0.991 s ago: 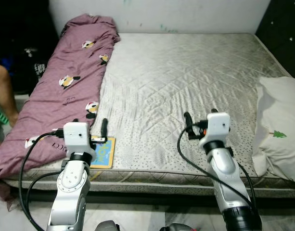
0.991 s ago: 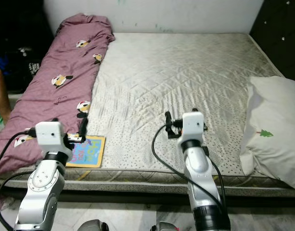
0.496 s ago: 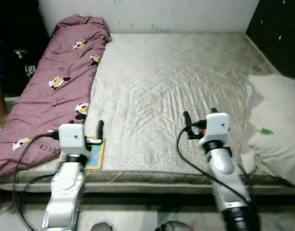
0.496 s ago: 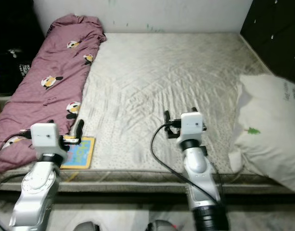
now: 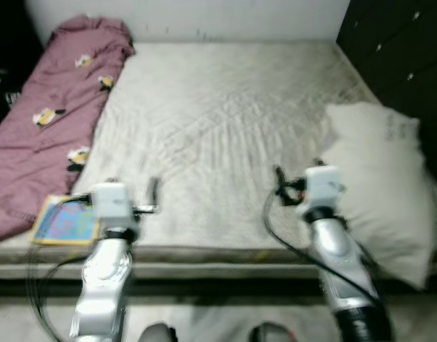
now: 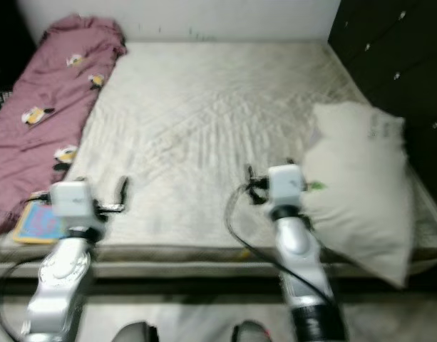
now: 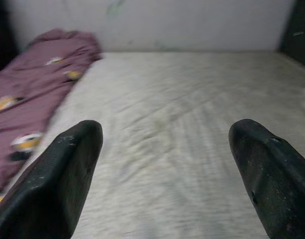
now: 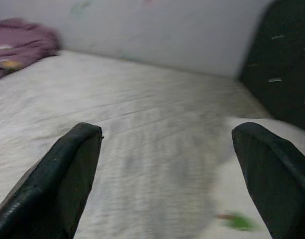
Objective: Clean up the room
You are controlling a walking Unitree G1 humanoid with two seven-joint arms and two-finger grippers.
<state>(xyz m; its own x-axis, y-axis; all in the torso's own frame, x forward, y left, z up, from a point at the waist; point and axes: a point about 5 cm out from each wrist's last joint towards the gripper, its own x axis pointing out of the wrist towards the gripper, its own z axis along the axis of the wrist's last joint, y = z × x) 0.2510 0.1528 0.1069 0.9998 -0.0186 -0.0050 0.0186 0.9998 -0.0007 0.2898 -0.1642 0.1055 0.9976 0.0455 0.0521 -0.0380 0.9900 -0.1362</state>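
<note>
Camera swung right since the earlier frames: blanket and book slid toward the view's left, pillow came further into view; frames blurred, things themselves didn't shift. Mattress carried all three. Blanket lay along its left edge, bunched at the far-left corner by the wall. Book sat flat at the near-left corner, right at the front edge, touching the blanket's near end. Pillow lay on the right side, reaching past the near-right corner, beside the dark headboard. Middle of the mattress was bare sheet from the front edge to the wall.

Left gripper hovered over the front edge, just right of the book, fingers spread wide, holding nothing. Right gripper hovered over the front edge just left of the pillow, fingers also spread wide, empty. Grippers were well apart.
</note>
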